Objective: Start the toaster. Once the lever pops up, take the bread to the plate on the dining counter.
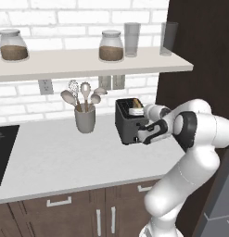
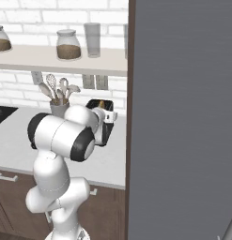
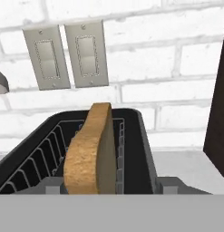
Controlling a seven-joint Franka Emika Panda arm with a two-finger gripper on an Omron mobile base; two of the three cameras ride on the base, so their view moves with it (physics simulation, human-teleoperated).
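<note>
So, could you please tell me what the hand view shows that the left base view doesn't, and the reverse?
The hand view alone shows the bread as a whole golden slice standing upright in a toaster slot, the wire guides inside, and the gripper's finger tips either side of it.

The left base view alone shows the shelf with two jars and glasses, the utensil crock, the cooktop, cabinet drawers and the arm.

Both show the toaster, the brick wall and two wall switch plates behind it.
</note>
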